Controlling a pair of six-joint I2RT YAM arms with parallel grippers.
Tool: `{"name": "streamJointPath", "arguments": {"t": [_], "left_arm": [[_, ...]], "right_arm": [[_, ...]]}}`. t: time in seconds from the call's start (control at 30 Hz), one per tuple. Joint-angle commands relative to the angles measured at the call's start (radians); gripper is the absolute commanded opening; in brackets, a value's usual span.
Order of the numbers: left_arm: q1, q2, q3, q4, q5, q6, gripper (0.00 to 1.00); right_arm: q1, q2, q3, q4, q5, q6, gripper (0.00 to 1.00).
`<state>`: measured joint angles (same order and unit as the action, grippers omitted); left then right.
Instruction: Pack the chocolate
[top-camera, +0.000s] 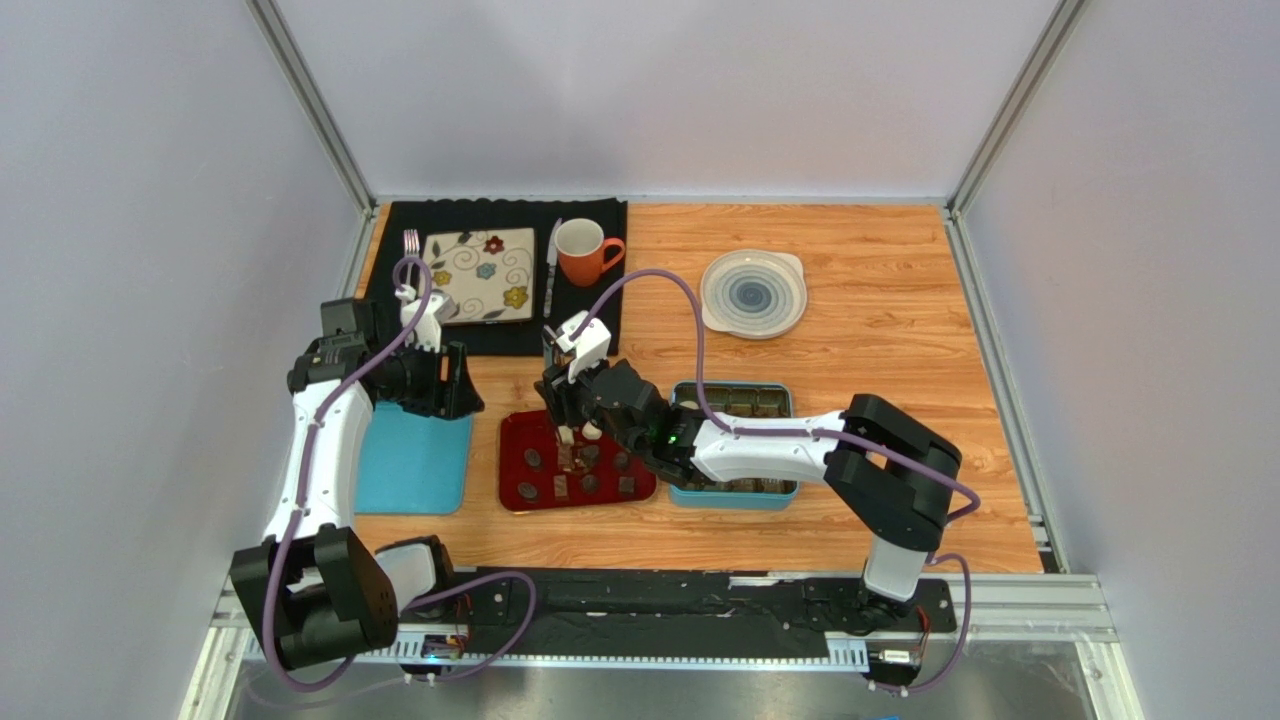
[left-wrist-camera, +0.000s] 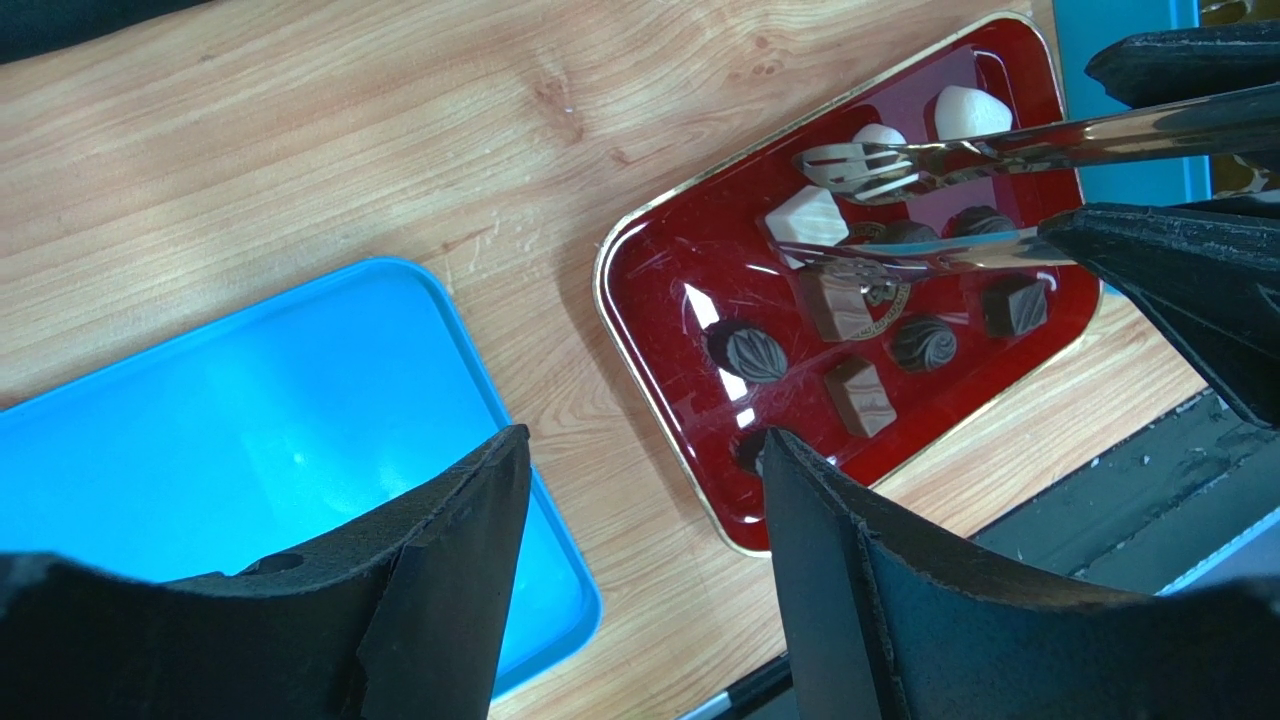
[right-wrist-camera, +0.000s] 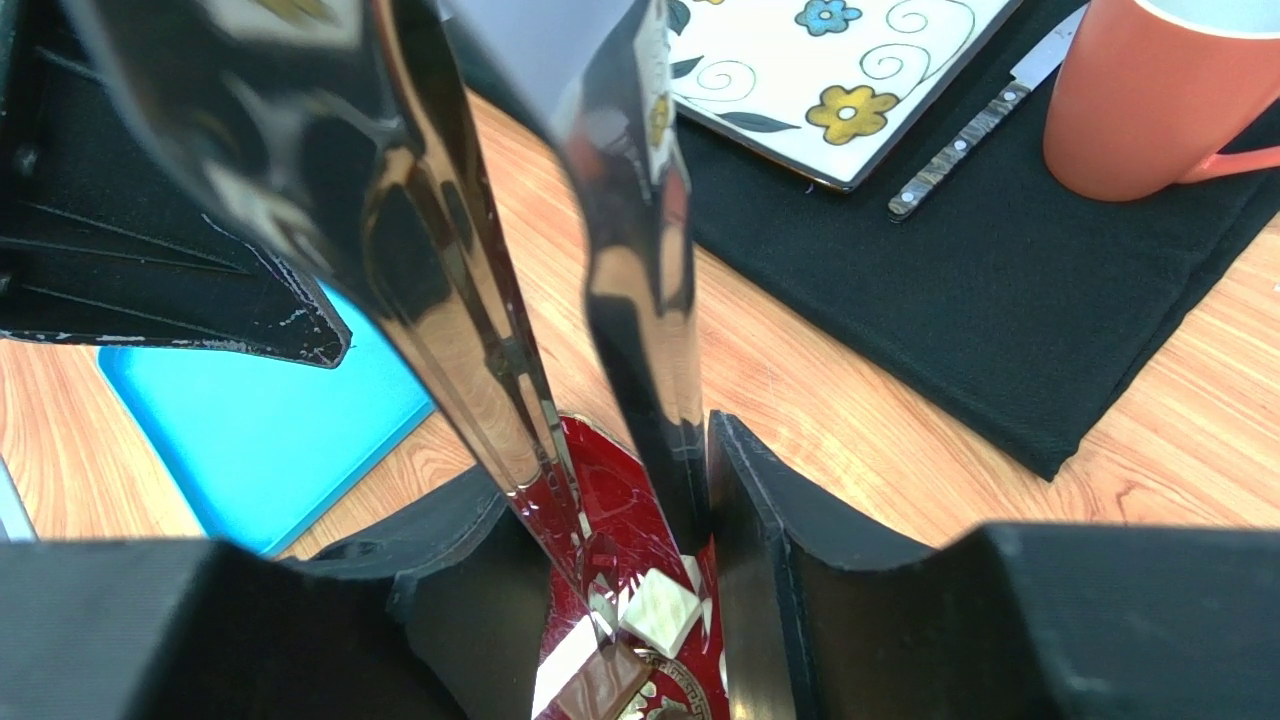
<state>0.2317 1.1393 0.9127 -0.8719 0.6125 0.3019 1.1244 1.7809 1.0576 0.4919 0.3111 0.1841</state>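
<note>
The right end effector (top-camera: 571, 402) is clenched on a pair of metal tongs (left-wrist-camera: 1052, 143), whose blades point down into the red tray (left-wrist-camera: 661, 255). The chocolate (left-wrist-camera: 864, 393) lies in that tray at the centre of the top view, dark pieces and a few white ones, each apart from its neighbours. In the left wrist view the tongs run in from the right of the frame, and their two tips stand either side of a white piece (left-wrist-camera: 812, 218) near the tray's upper middle. Whether the tips touch it cannot be told. The piece therefore sits between the tips, so the coming move probably turns on squeezing and lifting straight up.

The teal box (top-camera: 736, 497) with its brown insert lies just to the right of the tray in the top view, under the right forearm. The right arm is the nearer one for the carry.

The left end effector (left-wrist-camera: 646, 585) is released and empty. It hangs over the blue lid (left-wrist-camera: 226, 435) at the left of the tray.

The table (top-camera: 887, 360) is wood-grained. At its upper left a black cloth (right-wrist-camera: 932, 285) carries a patterned plate (top-camera: 481, 275) and an orange mug (top-camera: 586, 251). Pale walls enclose the table on three sides.
</note>
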Motion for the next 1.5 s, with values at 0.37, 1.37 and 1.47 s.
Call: {"name": "streamJointPath", "arguments": {"t": [0.37, 1.37, 1.47], "left_arm": [[0.008, -0.026, 0.034, -0.006, 0.032, 0.028, 0.68], [0.006, -0.033, 0.043, -0.030, 0.043, 0.052, 0.68], [0.006, -0.038, 0.043, -0.033, 0.043, 0.054, 0.68]], "right_arm": [[0.009, 0.018, 0.084, 0.027, 0.013, 0.005, 0.44], [0.040, -0.044, -0.045, 0.036, 0.123, -0.002, 0.45], [0.045, -0.038, -0.041, 0.036, 0.122, 0.002, 0.42]]}}
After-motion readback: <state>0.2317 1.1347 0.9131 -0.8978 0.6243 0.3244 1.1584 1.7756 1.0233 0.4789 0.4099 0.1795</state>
